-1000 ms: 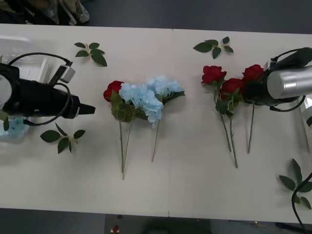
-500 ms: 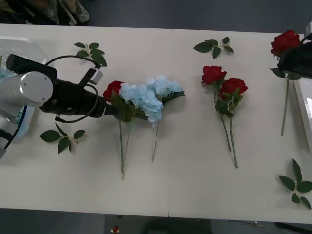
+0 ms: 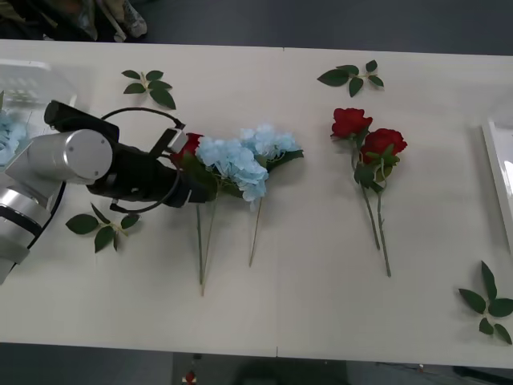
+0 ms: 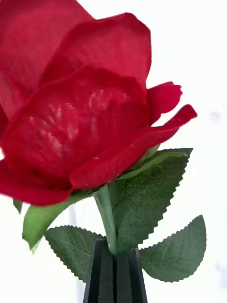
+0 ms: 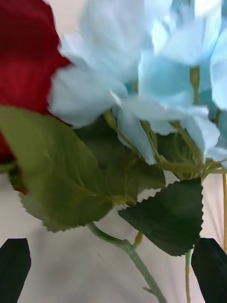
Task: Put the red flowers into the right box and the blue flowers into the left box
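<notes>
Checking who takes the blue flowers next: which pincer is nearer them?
Left. The left pincer is open at the blue flowers' stems; the right pincer holds a rose elsewhere.

Cloth-like red flowers [image 4: 80, 104], matt table [image 3: 321, 305], brushed-metal left arm [image 3: 68, 156]

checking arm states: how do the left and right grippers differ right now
The left gripper is open, its black fingers spread at either side of the stems below the blue flowers on the table; the right gripper is shut on a red rose.
The left one holds nothing; the right one pinches the rose's stem just under its leaves.
Both have black fingers.
</notes>
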Action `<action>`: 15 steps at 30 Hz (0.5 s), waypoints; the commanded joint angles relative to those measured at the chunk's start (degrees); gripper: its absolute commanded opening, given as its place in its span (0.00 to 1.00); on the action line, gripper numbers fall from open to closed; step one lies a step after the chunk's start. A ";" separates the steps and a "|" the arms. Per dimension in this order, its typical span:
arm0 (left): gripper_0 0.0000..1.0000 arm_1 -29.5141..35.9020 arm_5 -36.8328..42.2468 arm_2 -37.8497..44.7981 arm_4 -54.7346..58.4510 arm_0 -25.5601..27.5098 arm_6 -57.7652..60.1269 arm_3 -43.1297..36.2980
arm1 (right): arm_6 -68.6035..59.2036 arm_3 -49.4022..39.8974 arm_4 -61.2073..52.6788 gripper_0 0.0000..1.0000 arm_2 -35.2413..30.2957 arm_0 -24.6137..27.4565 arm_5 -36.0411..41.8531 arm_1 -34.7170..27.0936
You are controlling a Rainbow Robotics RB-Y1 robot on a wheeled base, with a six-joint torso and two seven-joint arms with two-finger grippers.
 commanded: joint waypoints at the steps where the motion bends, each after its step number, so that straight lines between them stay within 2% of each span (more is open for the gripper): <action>1: 1.00 0.47 0.18 -1.53 -0.31 -1.09 2.80 0.12 | 0.81 4.20 -1.35 0.00 0.13 1.52 -4.02 -3.30; 4: 0.99 0.30 0.18 -1.80 0.65 -1.09 3.24 1.35 | 1.34 4.99 0.41 0.00 0.22 3.01 -7.10 -3.38; 6: 0.91 0.30 0.18 -2.41 0.74 -1.09 3.68 1.44 | 1.69 5.78 2.08 0.00 0.92 3.63 -9.30 -3.30; 11: 0.84 0.39 0.18 -3.12 0.65 -1.17 4.64 1.35 | 1.69 7.63 5.42 0.00 4.61 3.54 -15.27 -3.03; 15: 0.82 -0.23 0.01 -3.12 0.04 -1.26 5.35 1.35 | 1.78 10.09 8.84 0.00 6.28 1.96 -17.38 -1.36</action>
